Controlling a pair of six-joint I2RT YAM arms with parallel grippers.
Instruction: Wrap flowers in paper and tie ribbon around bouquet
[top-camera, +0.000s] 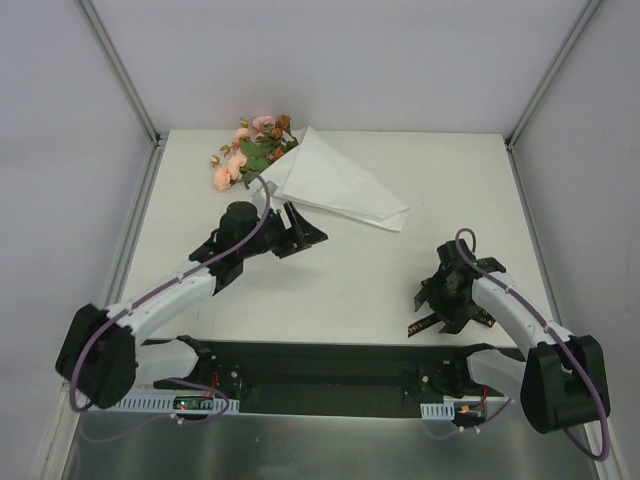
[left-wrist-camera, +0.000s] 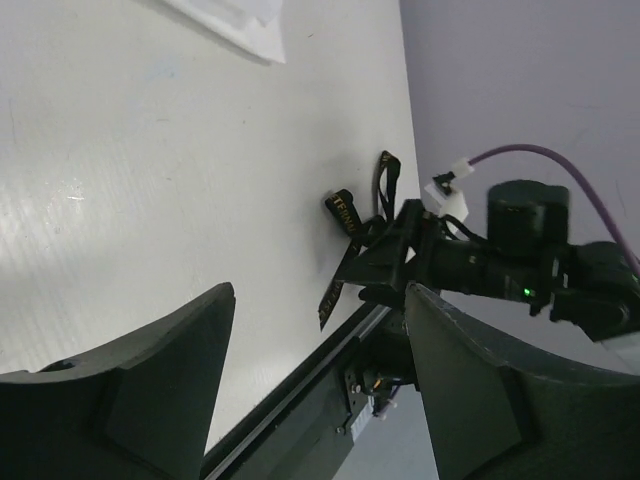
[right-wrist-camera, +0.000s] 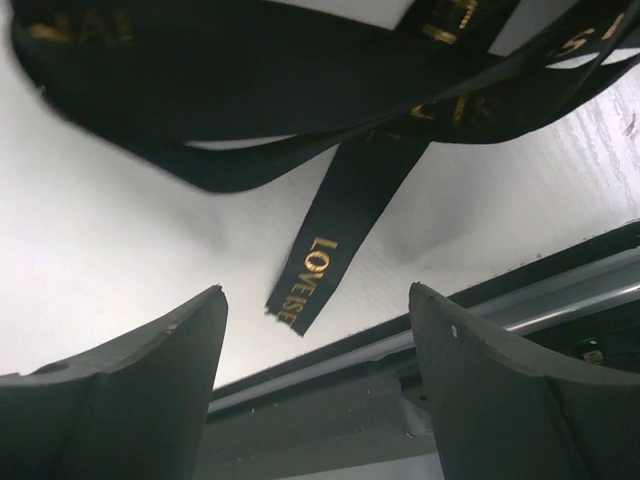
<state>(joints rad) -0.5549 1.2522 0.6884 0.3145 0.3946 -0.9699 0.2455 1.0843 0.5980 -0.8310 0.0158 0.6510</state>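
Wrap looked about done: paper (top-camera: 340, 190) lay as a cone over the stems of the flowers (top-camera: 250, 150), bouquet (top-camera: 290, 172) at far-left of counter (top-camera: 380, 270). Ribbon (right-wrist-camera: 335, 215) not yet on it, bunched well apart on the R side nr the front edge. L hand (top-camera: 305, 232) spread, empty, just beside the cone. R hand (top-camera: 437, 300) spread over ribbon, nothing pinched btwn tips. Left to do: pick up ribbon, tie.
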